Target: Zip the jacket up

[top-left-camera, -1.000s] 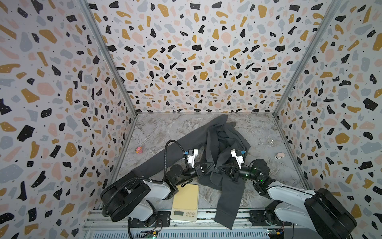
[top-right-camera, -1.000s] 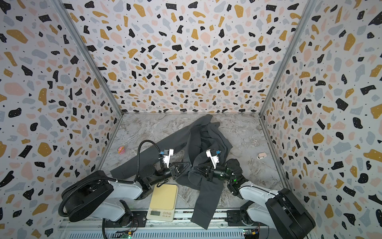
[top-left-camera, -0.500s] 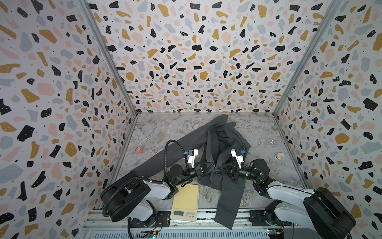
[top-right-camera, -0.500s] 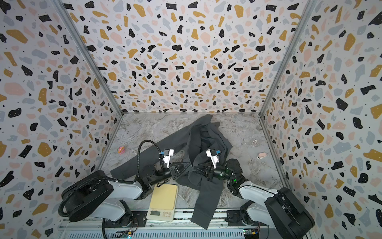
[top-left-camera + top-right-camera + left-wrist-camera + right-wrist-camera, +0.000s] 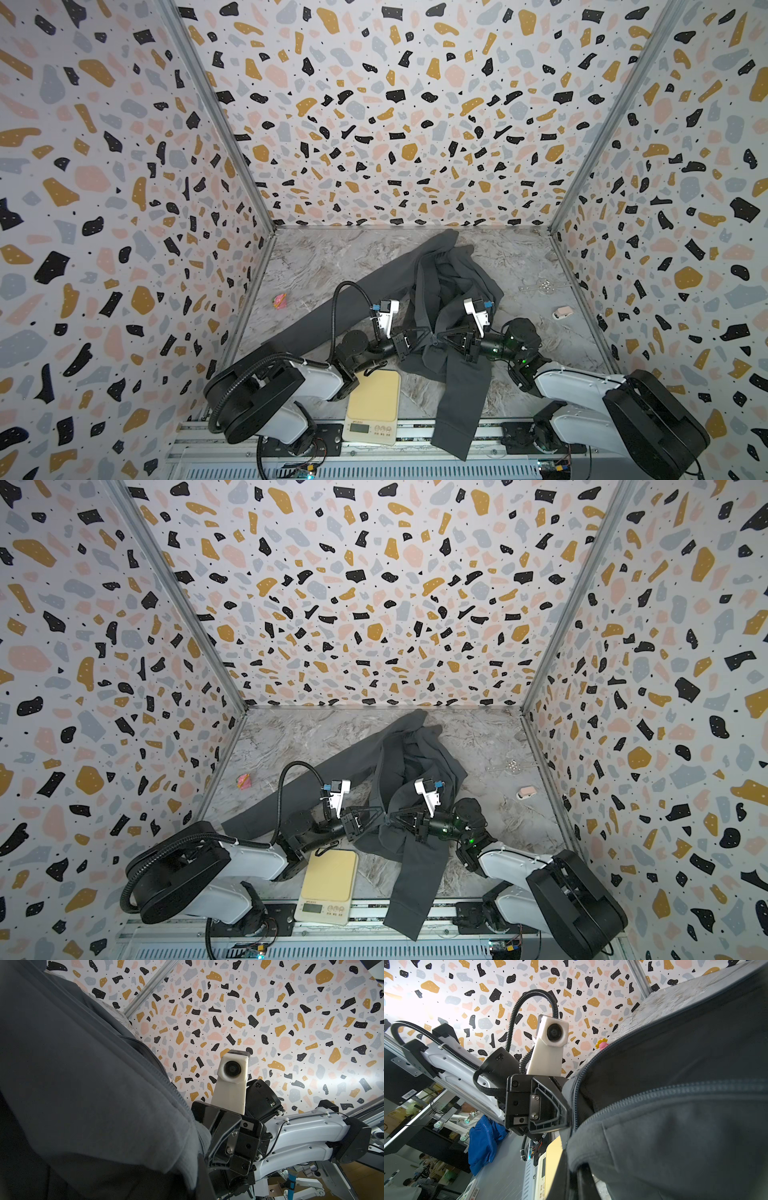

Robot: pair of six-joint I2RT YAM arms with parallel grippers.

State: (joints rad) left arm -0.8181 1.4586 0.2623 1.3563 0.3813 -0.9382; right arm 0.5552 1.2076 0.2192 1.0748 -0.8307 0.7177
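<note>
The dark grey jacket (image 5: 446, 282) (image 5: 415, 754) lies crumpled mid-table, one sleeve stretched toward the left front and another part hanging over the front edge. My left gripper (image 5: 427, 336) (image 5: 380, 816) and right gripper (image 5: 439, 337) (image 5: 393, 816) meet tip to tip at its lower front, each shut on the fabric beside the zipper. In the left wrist view, jacket cloth (image 5: 93, 1084) covers my left gripper (image 5: 201, 1169). The right wrist view shows two zipper tracks (image 5: 675, 1089) running apart above my right gripper (image 5: 578, 1178), which is pinched on the hem.
A yellow kitchen scale (image 5: 374, 405) sits at the front edge under the left arm. A small pink object (image 5: 280, 300) lies at the left; a pale block (image 5: 563, 311) and a clear piece (image 5: 544, 286) lie at the right. Terrazzo walls enclose three sides.
</note>
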